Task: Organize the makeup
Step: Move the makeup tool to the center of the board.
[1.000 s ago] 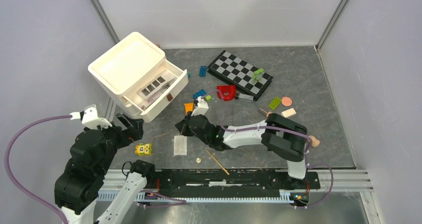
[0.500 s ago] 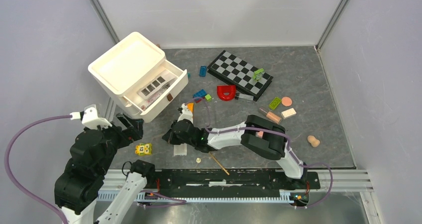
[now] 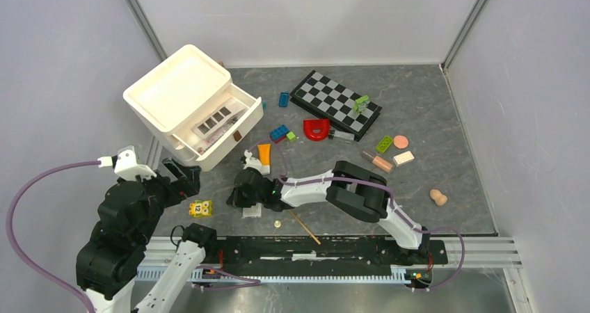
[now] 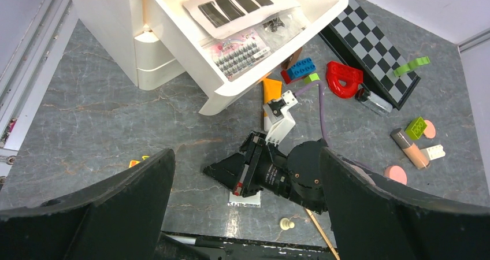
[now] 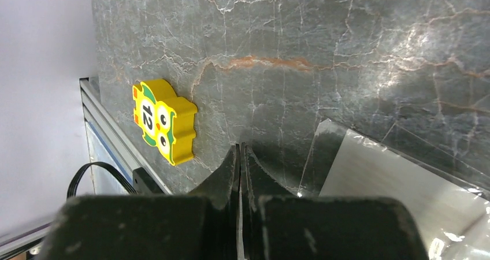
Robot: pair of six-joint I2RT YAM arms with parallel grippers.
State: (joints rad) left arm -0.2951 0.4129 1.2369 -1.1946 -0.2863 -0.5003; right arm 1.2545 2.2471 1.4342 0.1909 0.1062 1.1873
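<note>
The clear sachet (image 5: 393, 179) with its pale card lies flat on the tabletop (image 5: 346, 52), close to the front rail. Your right claw (image 5: 240, 153) sits just beside the sachet's corner. Its fingers are pressed together with nothing between them, and the tip is low over bare stone. You cannot tell whether the tip touches the sachet's film. On the claw's other side, a yellow brick (image 5: 163, 121) marked 12 lies near the rail.

Behind the right claw, the orange tube (image 4: 271, 91) lies on the tabletop in front of the open drawer (image 4: 277, 60). In that drawer you have the white palette (image 4: 231, 6) with its dark pans, and nearer the drawer's front a clear lash pack (image 4: 240, 55).

Over on the right, well apart from the drawer, the peach-filled tube (image 4: 409, 148) lies just beside a green brick (image 4: 416, 127). One pink disc (image 4: 396, 173) lies near the tube on your side, and another shows just past the green brick. The checkerboard (image 3: 334, 103) lies toward the back of the tabletop.

Your left claw (image 3: 182, 177) hangs at the left, in front of the white drawer unit (image 3: 177, 90). Its fingers are spread wide and hold nothing.
</note>
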